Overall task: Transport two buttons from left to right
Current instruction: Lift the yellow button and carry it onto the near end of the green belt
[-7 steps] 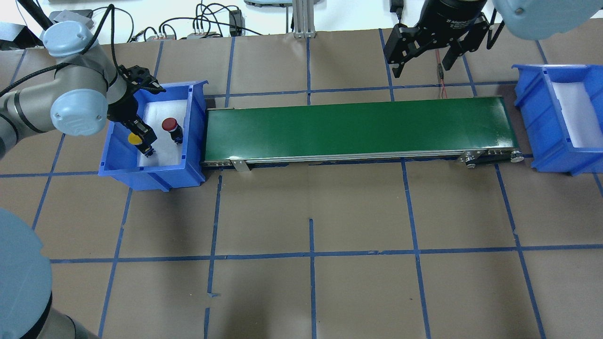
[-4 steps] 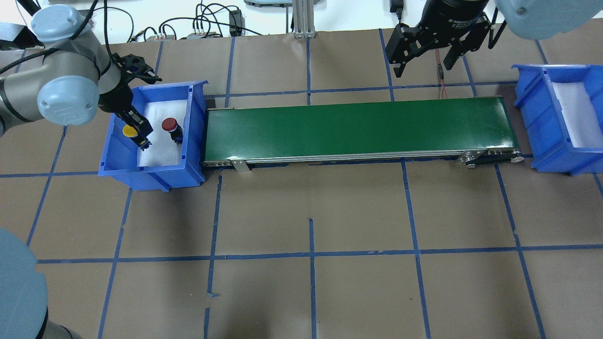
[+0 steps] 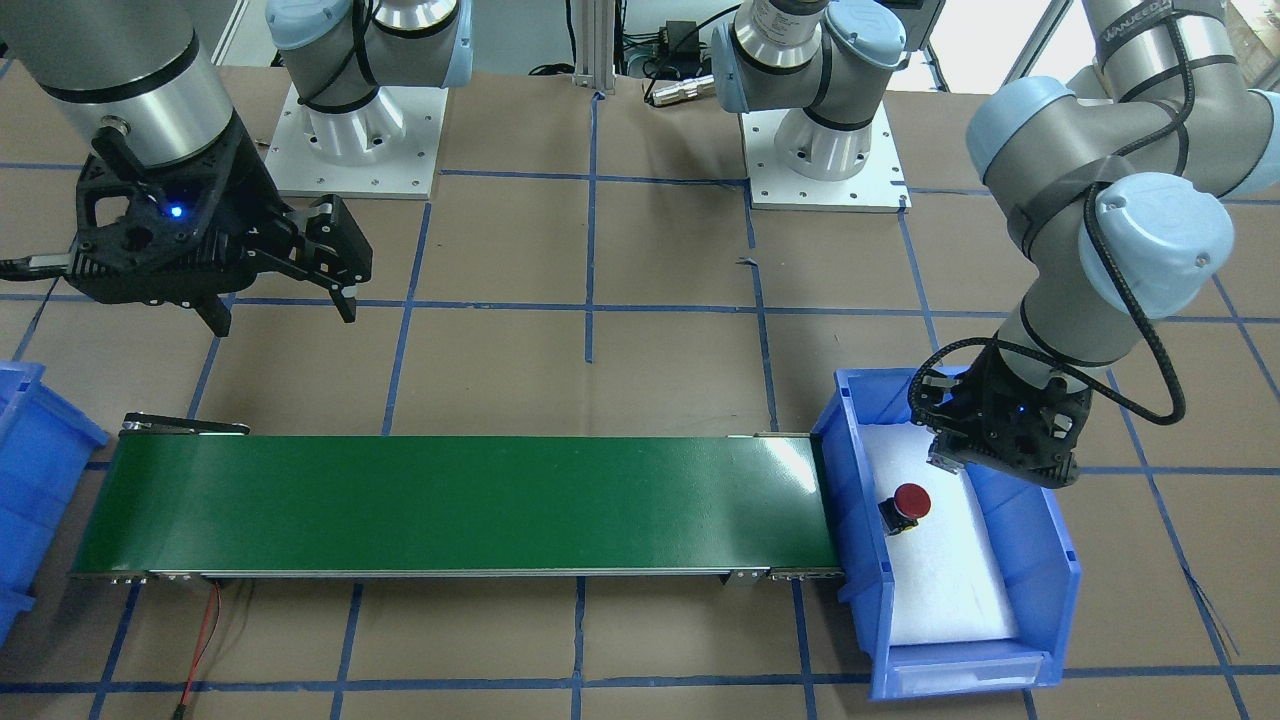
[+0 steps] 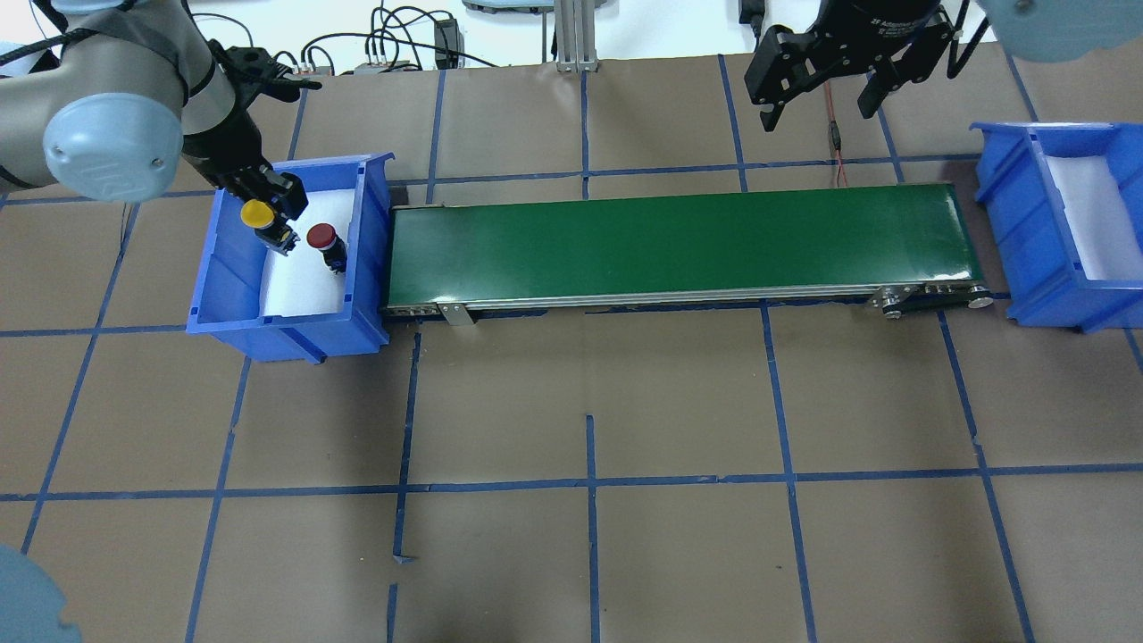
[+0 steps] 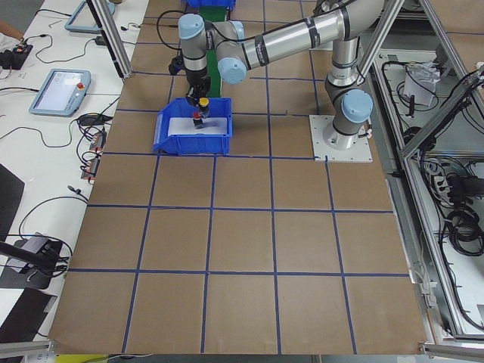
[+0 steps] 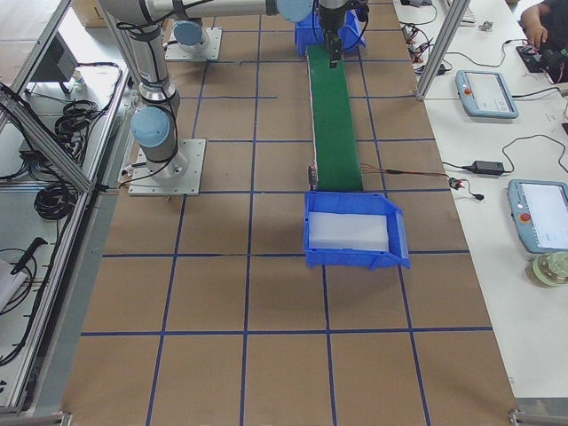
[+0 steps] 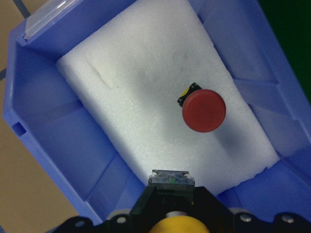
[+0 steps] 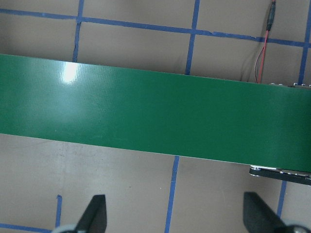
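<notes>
Overhead view: left gripper (image 4: 268, 220) pinches the yellow button (image 4: 257, 214) over the far end of the left bin (image 4: 286, 335). The front-facing view hides that button behind the gripper body. Left wrist view shows only its yellow cap at the bottom edge and its base end sticking out between the fingers. The red button (image 4: 323, 237) stands upright on the white foam pad (image 7: 146, 73) in the same bin, just right of the yellow one. Next right, the green conveyor belt (image 4: 670, 241). Right gripper (image 4: 821, 107) hangs beyond the belt's far-right part, fingers spread, holding nothing. Right bin (image 4: 1054, 232) holds only white foam. Table (image 4: 679, 393) is brown paper with a blue tape grid; cables lie at the far edge.
</notes>
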You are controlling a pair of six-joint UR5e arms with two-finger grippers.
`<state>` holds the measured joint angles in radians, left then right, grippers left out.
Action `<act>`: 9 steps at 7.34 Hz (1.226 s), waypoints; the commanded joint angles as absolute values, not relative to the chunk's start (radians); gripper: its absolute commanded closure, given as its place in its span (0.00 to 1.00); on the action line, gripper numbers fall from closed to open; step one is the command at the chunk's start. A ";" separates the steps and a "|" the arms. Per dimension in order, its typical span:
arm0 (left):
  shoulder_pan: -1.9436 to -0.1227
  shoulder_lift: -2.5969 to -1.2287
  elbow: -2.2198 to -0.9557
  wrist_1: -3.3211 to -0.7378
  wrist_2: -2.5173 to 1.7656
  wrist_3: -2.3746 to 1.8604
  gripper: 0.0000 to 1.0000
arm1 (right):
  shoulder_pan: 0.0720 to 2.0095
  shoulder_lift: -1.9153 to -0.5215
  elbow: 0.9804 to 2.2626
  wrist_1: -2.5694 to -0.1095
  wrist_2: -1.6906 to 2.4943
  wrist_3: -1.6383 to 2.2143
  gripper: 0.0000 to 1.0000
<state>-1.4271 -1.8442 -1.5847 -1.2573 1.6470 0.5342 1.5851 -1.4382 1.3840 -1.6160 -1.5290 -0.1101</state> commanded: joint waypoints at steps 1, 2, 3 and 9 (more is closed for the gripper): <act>-1.511 -1.851 -1.525 -1.318 1.591 0.309 0.76 | 1.575 -1.457 1.374 -1.600 -1.529 -0.104 0.00; -1.532 -1.879 -1.525 -1.318 1.525 0.263 0.76 | 1.575 -1.469 1.374 -1.573 -1.531 -0.106 0.00; -1.543 -1.893 -1.525 -1.313 1.464 0.141 0.76 | 1.574 -1.485 1.384 -1.553 -1.528 -0.123 0.00; -1.643 -2.000 -1.546 -1.121 1.552 -0.043 0.76 | 1.582 -1.488 1.387 -1.517 -1.529 -0.123 0.00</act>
<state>-1.6281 -1.9937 -1.5368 -1.1358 1.5049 -0.0031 1.5805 -1.4877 1.3861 -1.5185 -1.5282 -0.1223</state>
